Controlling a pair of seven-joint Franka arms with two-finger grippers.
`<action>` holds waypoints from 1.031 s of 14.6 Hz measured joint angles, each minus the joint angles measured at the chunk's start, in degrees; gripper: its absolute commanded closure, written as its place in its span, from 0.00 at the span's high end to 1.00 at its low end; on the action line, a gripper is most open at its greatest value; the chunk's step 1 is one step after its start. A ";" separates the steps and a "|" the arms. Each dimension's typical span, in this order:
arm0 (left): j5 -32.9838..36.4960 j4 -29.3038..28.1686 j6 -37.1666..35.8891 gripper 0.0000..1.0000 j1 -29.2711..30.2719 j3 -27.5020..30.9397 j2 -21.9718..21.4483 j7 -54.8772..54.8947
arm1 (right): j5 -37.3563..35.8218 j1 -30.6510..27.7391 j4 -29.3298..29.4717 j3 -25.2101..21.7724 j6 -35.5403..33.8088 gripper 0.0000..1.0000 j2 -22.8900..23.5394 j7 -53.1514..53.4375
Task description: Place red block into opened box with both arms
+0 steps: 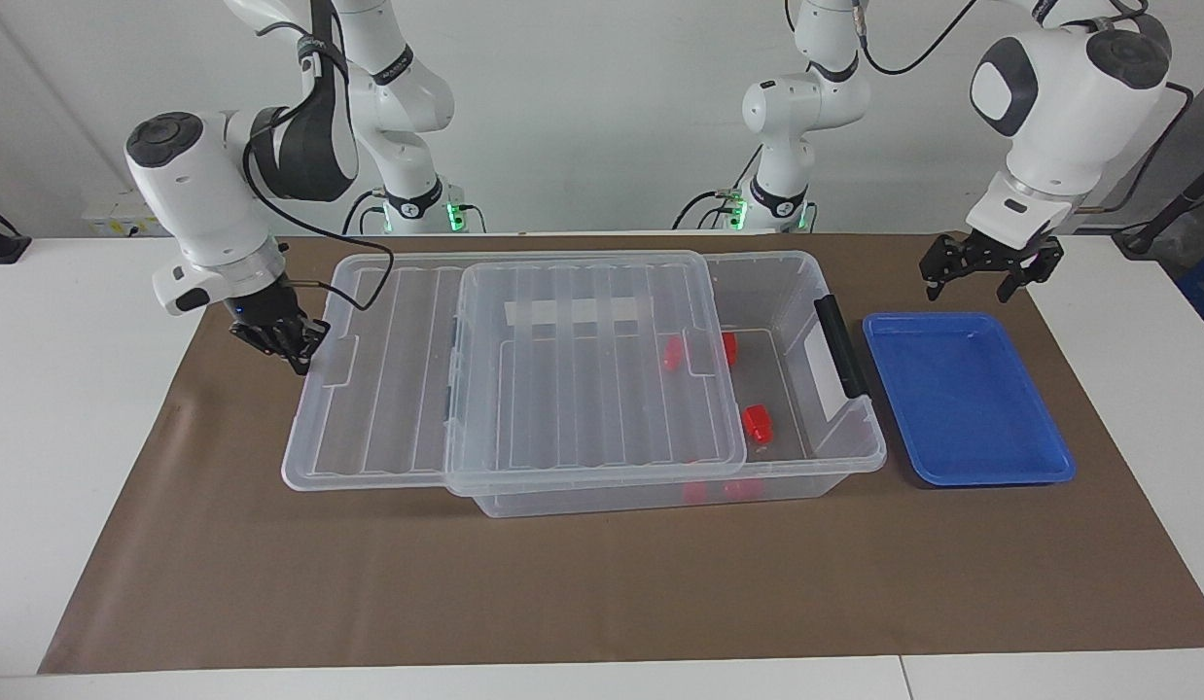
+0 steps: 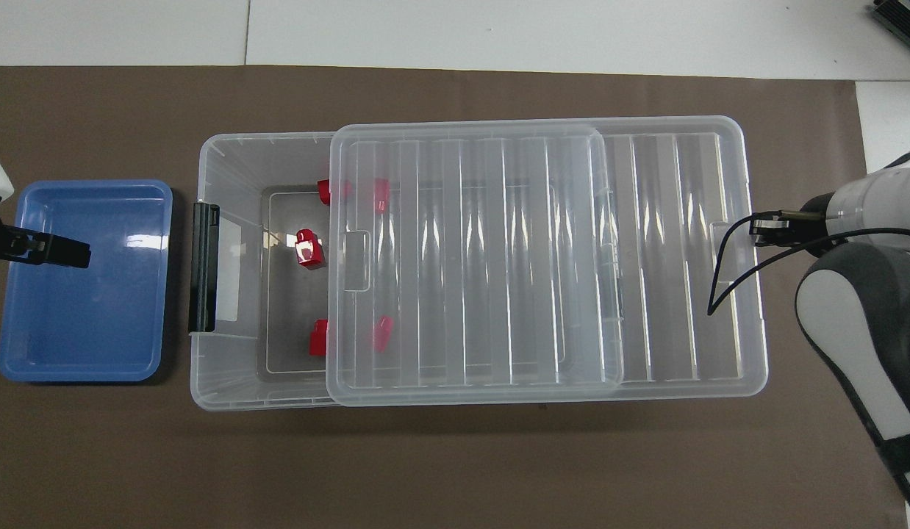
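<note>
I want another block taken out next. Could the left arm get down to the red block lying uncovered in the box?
Probably yes. The red block lies in the part of the box that the lid leaves uncovered, and the left gripper hangs open and empty over the blue tray beside it.
</note>
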 measured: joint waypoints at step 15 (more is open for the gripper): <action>0.35 15.43 -10.45 1.00 -9.50 0.53 1.72 0.15 | 3.29 9.86 0.01 0.18 -1.86 0.00 -0.03 0.50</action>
